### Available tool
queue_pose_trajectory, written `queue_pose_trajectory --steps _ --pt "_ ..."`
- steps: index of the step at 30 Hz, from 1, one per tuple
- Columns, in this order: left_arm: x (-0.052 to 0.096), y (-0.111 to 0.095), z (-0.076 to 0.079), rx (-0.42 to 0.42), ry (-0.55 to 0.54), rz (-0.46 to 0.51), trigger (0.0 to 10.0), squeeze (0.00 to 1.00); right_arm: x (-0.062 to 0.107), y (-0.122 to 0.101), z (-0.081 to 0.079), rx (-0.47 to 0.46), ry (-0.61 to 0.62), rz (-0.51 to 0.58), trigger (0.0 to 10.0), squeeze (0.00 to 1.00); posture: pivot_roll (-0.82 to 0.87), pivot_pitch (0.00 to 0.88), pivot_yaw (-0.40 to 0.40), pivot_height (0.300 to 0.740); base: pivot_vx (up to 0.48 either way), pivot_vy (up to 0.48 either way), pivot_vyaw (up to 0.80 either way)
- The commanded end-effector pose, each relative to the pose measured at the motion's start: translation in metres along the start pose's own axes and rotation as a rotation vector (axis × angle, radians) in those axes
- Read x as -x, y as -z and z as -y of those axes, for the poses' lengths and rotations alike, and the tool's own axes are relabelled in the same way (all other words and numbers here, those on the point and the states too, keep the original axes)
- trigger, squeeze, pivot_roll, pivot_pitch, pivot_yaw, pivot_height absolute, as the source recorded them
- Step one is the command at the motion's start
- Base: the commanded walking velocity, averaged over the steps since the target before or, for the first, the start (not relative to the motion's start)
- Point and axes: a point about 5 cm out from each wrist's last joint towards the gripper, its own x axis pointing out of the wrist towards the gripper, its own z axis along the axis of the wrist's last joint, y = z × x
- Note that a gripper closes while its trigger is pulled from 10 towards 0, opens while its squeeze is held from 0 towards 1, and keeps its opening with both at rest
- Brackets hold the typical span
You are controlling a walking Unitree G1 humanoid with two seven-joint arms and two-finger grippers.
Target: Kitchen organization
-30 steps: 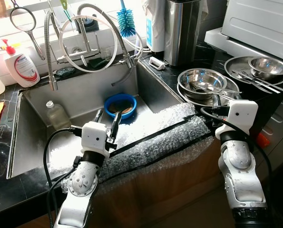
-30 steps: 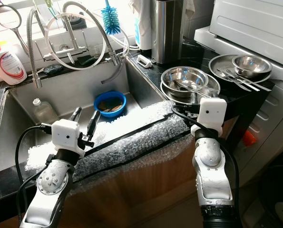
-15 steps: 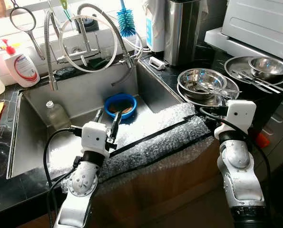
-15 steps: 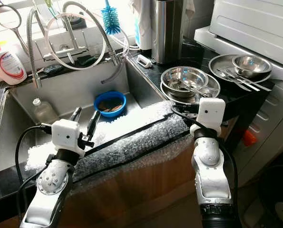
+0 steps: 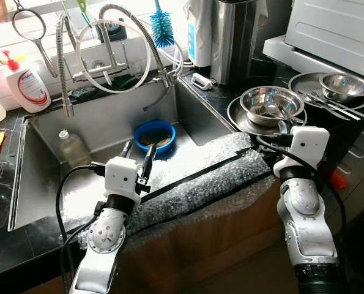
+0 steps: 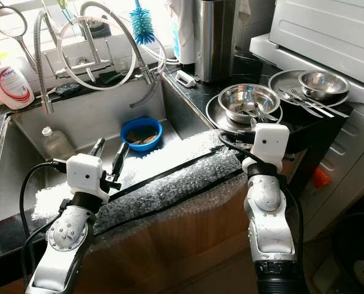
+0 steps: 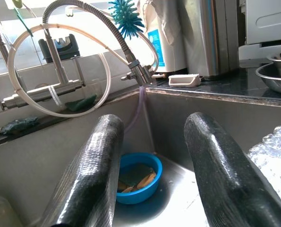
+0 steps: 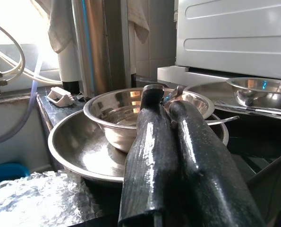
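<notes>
The right gripper (image 8: 171,106), its fingers pressed together, was at the near rim of a shiny steel bowl (image 5: 272,101) resting tilted on a wide steel plate (image 8: 79,151) on the black counter. Lifting slowly should keep the spoons inside. The left gripper (image 7: 154,142) hung spread apart above the sink (image 5: 108,125), facing a blue bowl (image 5: 155,136).

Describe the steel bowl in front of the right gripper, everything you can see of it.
The steel bowl is shiny, round and deep, upright inside a wider, shallow steel plate on the dark counter, right of the sink. Cutlery lies in it, handles poking over the rim. The right gripper has its fingers together at the bowl's near rim; whether they pinch the rim cannot be told.
</notes>
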Motion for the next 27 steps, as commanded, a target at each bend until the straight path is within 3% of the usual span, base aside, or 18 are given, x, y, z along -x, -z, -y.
queue_pose_trajectory --steps 1,12,27 --pt "0.001 0.001 -0.003 -0.019 -0.006 -0.008 10.0 0.00 -0.004 -0.011 -0.008 -0.037 -0.026 0.053 9.7 0.00 -0.18 0.000 0.098 0.740 0.000 0.000 0.00" --pt "0.000 0.001 -0.003 -0.018 -0.004 -0.007 10.0 0.00 -0.006 -0.030 -0.012 -0.045 -0.057 0.165 10.0 0.00 -0.18 0.000 0.099 0.740 0.000 0.000 0.00" --pt "-0.002 0.000 -0.002 -0.016 0.000 0.000 10.0 0.00 -0.007 -0.038 -0.017 -0.027 -0.087 0.214 10.0 0.00 -0.19 0.000 0.099 0.740 0.000 0.000 0.00"
